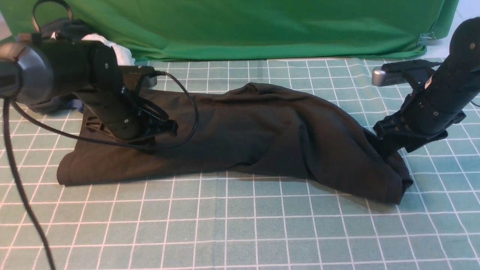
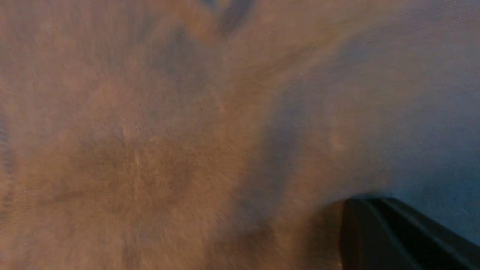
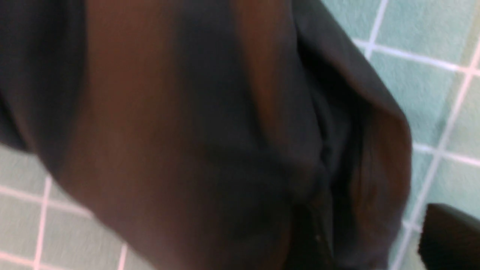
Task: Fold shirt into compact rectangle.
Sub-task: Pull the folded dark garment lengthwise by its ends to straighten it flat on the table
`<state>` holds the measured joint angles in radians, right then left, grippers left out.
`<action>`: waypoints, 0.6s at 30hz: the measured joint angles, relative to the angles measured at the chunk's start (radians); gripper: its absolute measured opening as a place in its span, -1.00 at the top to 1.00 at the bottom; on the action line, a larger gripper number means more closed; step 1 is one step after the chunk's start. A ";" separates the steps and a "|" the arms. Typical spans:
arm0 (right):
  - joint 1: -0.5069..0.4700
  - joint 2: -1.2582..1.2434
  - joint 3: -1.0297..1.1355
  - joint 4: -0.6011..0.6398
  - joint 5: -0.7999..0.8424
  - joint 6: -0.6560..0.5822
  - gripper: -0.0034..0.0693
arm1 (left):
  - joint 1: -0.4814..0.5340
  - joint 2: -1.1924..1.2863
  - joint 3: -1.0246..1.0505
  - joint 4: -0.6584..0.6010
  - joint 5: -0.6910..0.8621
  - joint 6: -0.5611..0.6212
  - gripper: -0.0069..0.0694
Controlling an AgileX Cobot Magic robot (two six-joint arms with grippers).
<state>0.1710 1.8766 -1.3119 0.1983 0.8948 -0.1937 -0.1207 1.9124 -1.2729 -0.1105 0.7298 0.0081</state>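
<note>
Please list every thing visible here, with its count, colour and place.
tablecloth: one, teal with white grid, underneath everything.
shirt: one, black-brown, crumpled across the tablecloth's middle.
backdrop cloth: one, green, behind the tablecloth.
white garment: one, white, far left corner.
dark garment: one, grey with blue edge, left, mostly hidden.
clip: one, metal, on the backdrop cloth, far right.
left arm: one, black, on the shirt's left part, jaws shut.
right arm: one, black, at the shirt's right end, jaws unclear.
cables: two, black, by the left arm.
</note>
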 joint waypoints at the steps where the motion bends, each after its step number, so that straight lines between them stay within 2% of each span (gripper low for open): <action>1: 0.000 0.013 0.001 0.008 -0.006 -0.003 -0.25 | 0.005 0.011 0.000 -0.011 0.001 -0.001 0.80; 10: 0.023 0.101 0.006 0.075 -0.055 -0.082 -0.24 | 0.011 0.037 -0.001 -0.027 0.003 -0.002 0.80; 11: 0.025 0.113 0.006 0.075 -0.059 -0.098 -0.10 | 0.011 0.037 -0.001 -0.027 0.003 -0.002 0.80; 12: 0.025 0.113 0.006 0.075 -0.062 -0.101 -0.07 | 0.011 0.037 -0.001 -0.027 0.003 -0.002 0.80; 13: 0.025 0.113 0.006 0.075 -0.065 -0.118 0.28 | 0.011 0.038 -0.001 -0.028 0.003 -0.002 0.80; 16: 0.025 0.104 0.006 0.069 -0.067 -0.128 0.68 | 0.011 0.038 -0.001 -0.028 0.002 -0.002 0.80; 18: 0.025 0.084 0.006 0.054 -0.058 -0.129 0.73 | 0.011 0.038 -0.001 -0.028 0.002 -0.002 0.80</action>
<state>0.1958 1.9611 -1.3064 0.2526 0.8370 -0.3223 -0.1095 1.9507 -1.2738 -0.1384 0.7317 0.0062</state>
